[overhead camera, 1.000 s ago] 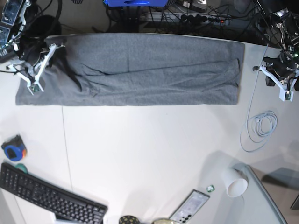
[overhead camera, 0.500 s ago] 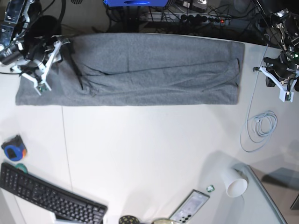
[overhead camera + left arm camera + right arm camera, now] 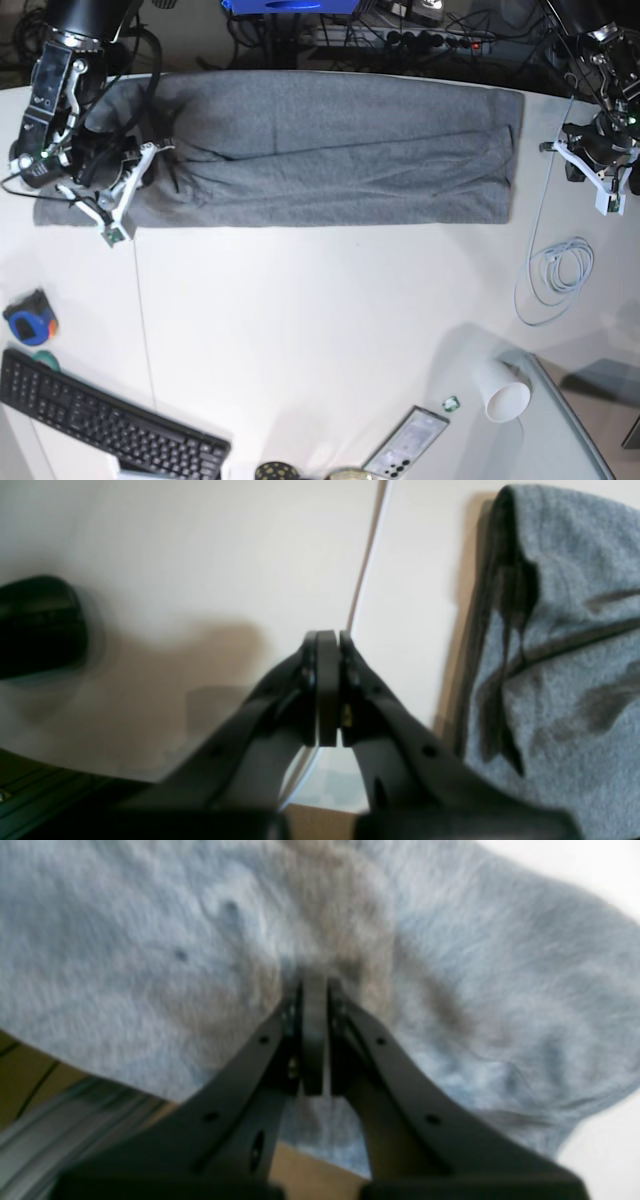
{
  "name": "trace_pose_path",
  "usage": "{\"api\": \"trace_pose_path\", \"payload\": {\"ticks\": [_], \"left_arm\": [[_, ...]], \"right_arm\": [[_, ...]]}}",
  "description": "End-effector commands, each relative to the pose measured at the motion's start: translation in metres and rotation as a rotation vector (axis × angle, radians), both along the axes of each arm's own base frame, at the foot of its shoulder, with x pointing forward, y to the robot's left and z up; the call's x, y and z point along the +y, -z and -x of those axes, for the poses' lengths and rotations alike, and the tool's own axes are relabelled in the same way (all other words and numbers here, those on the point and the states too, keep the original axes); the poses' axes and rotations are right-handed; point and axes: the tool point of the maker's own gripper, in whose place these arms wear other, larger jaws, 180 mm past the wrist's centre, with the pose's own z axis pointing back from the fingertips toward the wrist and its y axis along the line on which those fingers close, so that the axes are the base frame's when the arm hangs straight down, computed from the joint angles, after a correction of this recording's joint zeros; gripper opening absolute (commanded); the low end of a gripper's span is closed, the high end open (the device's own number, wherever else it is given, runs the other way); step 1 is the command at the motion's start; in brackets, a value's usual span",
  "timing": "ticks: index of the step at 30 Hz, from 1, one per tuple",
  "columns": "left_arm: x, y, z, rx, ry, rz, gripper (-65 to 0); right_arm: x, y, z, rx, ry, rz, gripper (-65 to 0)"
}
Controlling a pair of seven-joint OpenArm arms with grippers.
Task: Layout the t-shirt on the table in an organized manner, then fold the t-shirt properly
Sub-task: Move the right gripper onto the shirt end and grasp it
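Observation:
The heather-grey t-shirt (image 3: 330, 150) lies as a long folded band across the far part of the white table (image 3: 320, 320). My right gripper (image 3: 135, 180) sits on the shirt's left end. In the right wrist view the right gripper (image 3: 315, 985) is shut, its tips sunk into the t-shirt (image 3: 150, 915), and creases in the cloth run to them. My left gripper (image 3: 578, 160) stays over bare table just past the shirt's right end. Seen from the left wrist, the left gripper (image 3: 327, 635) is shut on nothing, with the t-shirt (image 3: 575, 655) edge off to its right.
A coiled white cable (image 3: 560, 270) lies near the left arm. A paper cup (image 3: 500, 390), a phone (image 3: 405, 445) and a grey glass panel (image 3: 565, 430) sit at the near right. A keyboard (image 3: 100, 420) and a blue-black object (image 3: 30, 320) occupy the near left.
My right arm moved from the shirt's left edge inward and toward the near side. Its jaws opened and shut again on the cloth. The left arm stayed still.

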Motion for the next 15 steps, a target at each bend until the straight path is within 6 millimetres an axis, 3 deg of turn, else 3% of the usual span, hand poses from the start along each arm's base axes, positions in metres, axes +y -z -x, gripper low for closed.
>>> {"api": "trace_pose_path", "payload": {"ticks": [1, 8, 11, 15], "left_arm": [[0.01, -0.013, -0.008, -0.038, 0.0, -0.027, -65.0], [0.01, -0.015, -0.013, -0.048, -0.001, -0.027, -65.0], [0.01, -0.017, -0.016, -0.054, -0.001, -0.027, -65.0], [0.011, -0.017, -0.016, -0.055, -0.002, -0.029, -65.0]], "right_arm": [[0.002, -0.003, -0.006, -0.021, 0.003, -0.015, -63.2], [0.044, 0.023, 0.007, 0.024, -0.07, -0.102, -63.2], [0.047, 0.019, 0.004, 0.012, -0.081, -0.1, -63.2], [0.037, -0.004, -0.003, -0.044, -0.094, -0.043, -63.2]]}}
